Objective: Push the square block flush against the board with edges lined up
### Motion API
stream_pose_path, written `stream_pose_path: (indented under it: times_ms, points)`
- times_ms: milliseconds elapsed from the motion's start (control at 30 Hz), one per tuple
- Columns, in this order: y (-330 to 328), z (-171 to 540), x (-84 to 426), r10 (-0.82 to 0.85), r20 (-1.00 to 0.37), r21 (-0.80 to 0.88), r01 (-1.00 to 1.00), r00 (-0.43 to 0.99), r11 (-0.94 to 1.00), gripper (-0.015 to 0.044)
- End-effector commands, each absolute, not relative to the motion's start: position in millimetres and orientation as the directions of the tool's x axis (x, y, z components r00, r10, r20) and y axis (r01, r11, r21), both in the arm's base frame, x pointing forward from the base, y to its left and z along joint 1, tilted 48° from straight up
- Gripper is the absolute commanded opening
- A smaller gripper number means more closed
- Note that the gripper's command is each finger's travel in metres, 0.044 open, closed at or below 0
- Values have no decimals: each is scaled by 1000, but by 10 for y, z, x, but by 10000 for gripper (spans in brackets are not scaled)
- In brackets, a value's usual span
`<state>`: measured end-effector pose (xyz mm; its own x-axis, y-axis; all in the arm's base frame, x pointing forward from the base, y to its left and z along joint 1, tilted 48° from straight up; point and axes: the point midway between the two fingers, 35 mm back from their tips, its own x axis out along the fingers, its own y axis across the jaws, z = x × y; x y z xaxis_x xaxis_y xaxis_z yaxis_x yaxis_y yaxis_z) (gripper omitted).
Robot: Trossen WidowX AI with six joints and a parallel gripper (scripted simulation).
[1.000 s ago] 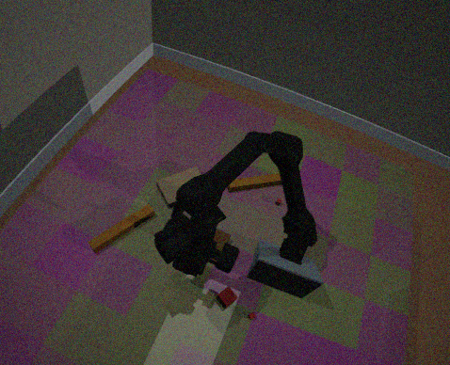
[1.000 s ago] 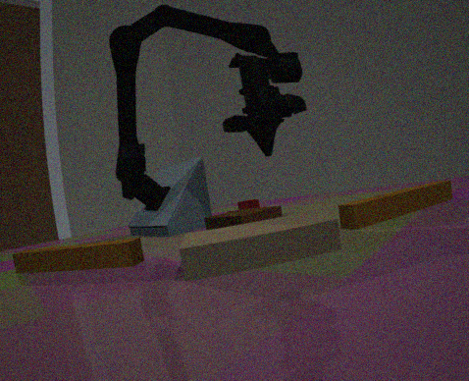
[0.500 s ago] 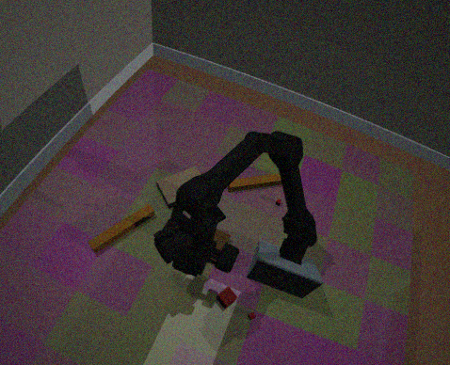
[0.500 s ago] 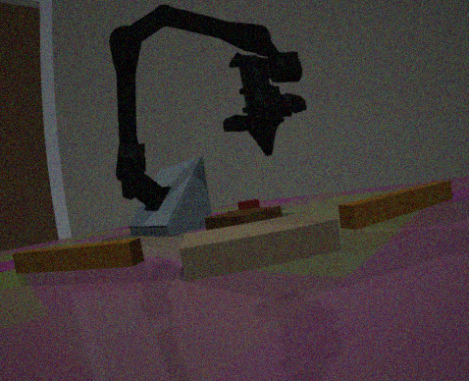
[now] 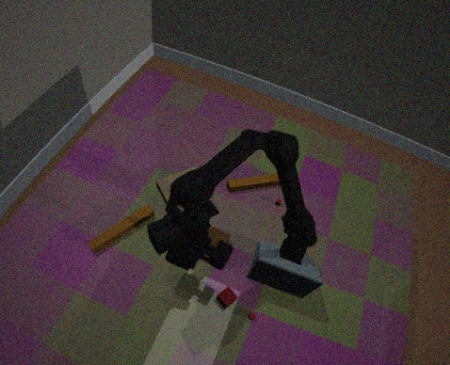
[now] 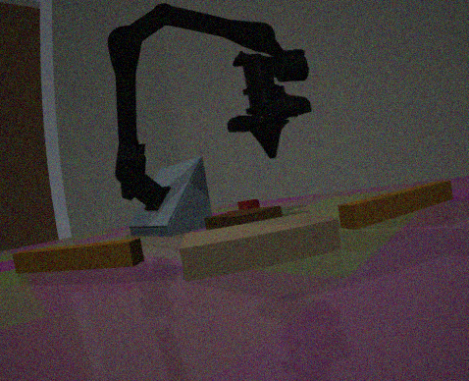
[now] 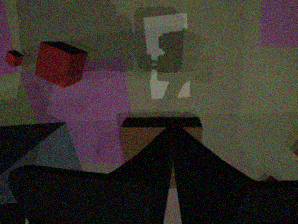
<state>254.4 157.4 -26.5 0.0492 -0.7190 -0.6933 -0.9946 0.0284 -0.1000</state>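
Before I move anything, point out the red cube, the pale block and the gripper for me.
Red cube (image 5: pixel 227 296) (image 6: pixel 248 204) (image 7: pixel 59 65): top, exterior and wrist views, on its body.
Pale block (image 6: pixel 261 249): exterior view, on its long side face.
Gripper (image 6: pixel 273 156): exterior view, at its closed fingertips.

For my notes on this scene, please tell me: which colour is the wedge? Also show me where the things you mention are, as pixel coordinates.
Grey-blue; the wedge (image 5: pixel 289 264) (image 6: pixel 187 206) (image 7: pixel 56 149) shows best in the exterior view.

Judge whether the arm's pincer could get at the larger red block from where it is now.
Probably yes: the shut pincer hangs well above the floor, and the wrist view shows nothing between it and the larger red block.
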Motion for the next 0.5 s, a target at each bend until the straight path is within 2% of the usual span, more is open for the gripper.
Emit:
stream_pose_path:
  times_ms: [0,467]
  points:
    - [1495,-222,2766,-703,-709,-160,-982,46,97,0]
    - [1035,-55,3394,-702,-711,-369,-875,48,314,0]
